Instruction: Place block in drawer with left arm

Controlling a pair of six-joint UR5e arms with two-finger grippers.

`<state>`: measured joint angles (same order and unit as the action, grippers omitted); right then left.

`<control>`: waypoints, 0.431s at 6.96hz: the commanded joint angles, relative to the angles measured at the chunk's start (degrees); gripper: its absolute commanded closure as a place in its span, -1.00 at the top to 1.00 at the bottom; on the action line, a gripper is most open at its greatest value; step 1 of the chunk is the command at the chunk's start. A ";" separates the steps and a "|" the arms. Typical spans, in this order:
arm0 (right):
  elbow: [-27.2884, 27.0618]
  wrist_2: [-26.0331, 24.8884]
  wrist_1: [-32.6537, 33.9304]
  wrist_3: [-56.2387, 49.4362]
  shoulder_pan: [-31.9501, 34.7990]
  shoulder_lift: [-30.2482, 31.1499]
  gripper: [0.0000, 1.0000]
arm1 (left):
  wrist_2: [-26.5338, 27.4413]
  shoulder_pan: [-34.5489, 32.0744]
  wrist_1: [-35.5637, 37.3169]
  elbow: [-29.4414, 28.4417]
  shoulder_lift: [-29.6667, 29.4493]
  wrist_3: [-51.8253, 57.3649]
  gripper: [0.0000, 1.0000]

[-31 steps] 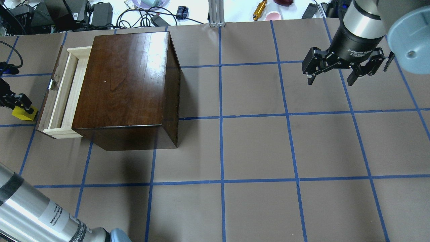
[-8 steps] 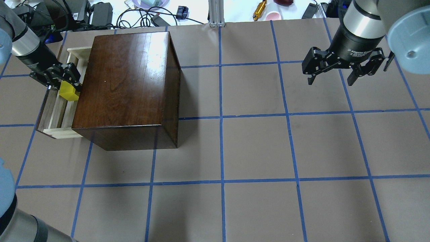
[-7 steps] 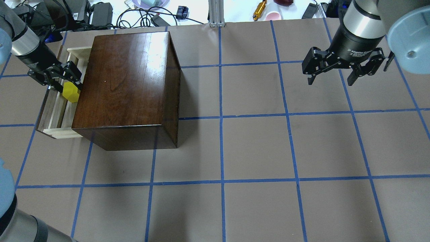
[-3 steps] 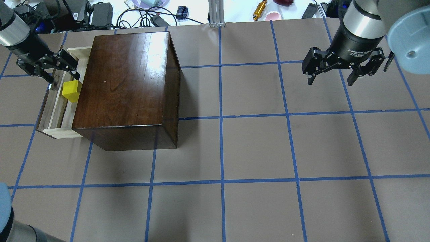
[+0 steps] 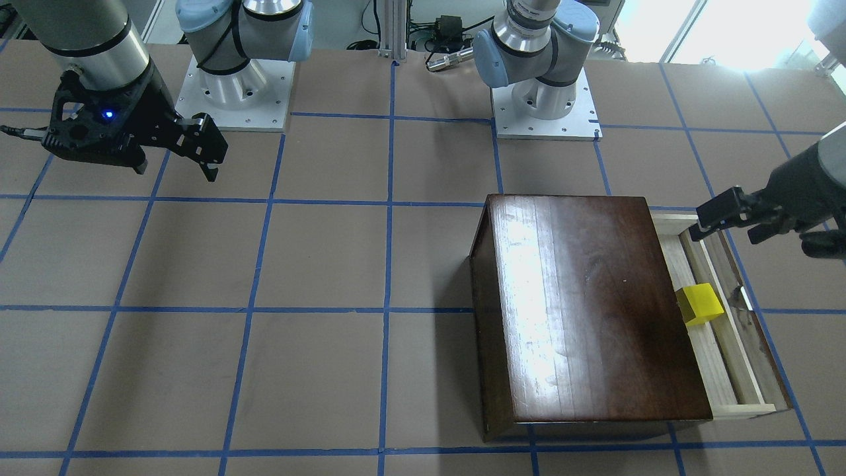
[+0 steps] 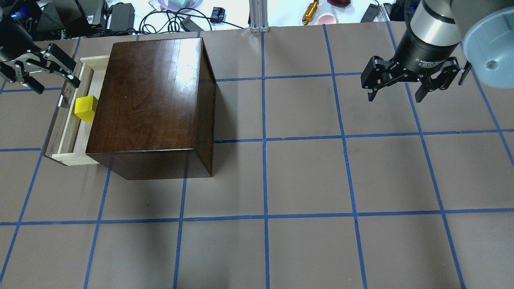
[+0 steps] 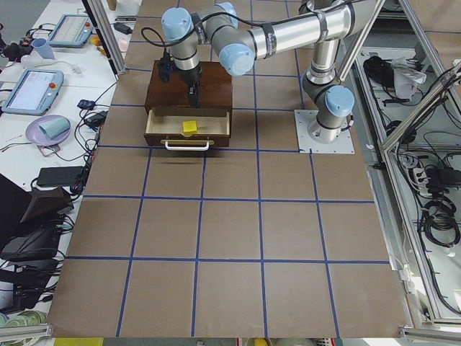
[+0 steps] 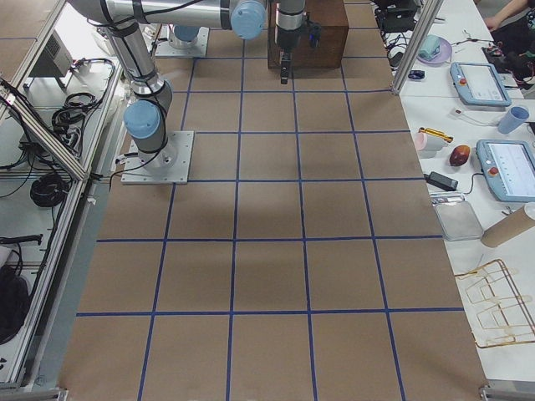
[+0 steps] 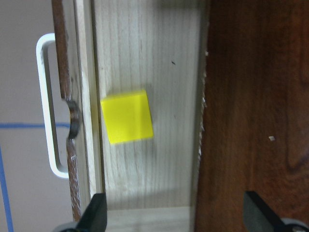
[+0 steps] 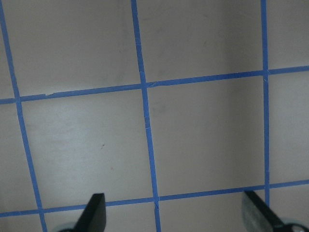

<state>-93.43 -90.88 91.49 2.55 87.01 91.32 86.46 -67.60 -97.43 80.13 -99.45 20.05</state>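
The yellow block (image 6: 86,107) lies loose on the floor of the open drawer (image 6: 64,136), near its middle. The drawer is pulled out of the dark wooden box (image 6: 148,100). The block also shows in the front view (image 5: 700,304) and the left wrist view (image 9: 127,116). My left gripper (image 6: 58,85) is open and empty. It hangs above the drawer's far end, apart from the block. My right gripper (image 6: 395,96) is open and empty over bare table at the far right.
The drawer's metal handle (image 9: 46,106) sticks out from its dark front panel. Cables and power bricks (image 6: 120,16) and an aluminium post (image 6: 259,16) lie past the table's far edge. Both arm bases (image 5: 231,86) (image 5: 542,99) stand at the robot's side.
My left gripper brought the block over the drawer, opened and let it go. The block now rests in the drawer. The gripper has lifted and drawn back. The right arm has not moved.
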 commanded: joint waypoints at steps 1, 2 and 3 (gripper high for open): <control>0.00 0.00 0.00 0.00 0.00 0.00 1.00 | 0.38 -2.17 -3.47 -0.15 4.42 -5.09 1.00; 0.00 0.00 0.00 0.00 0.00 0.00 1.00 | 0.37 -4.18 -3.91 -0.06 5.83 -8.68 1.00; 0.00 0.00 0.00 0.00 0.00 0.00 1.00 | 0.81 -7.16 -3.91 0.03 6.02 -9.41 1.00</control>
<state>-93.43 -90.88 91.49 2.55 87.01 91.32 86.94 -71.74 -101.05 80.07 -94.30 12.70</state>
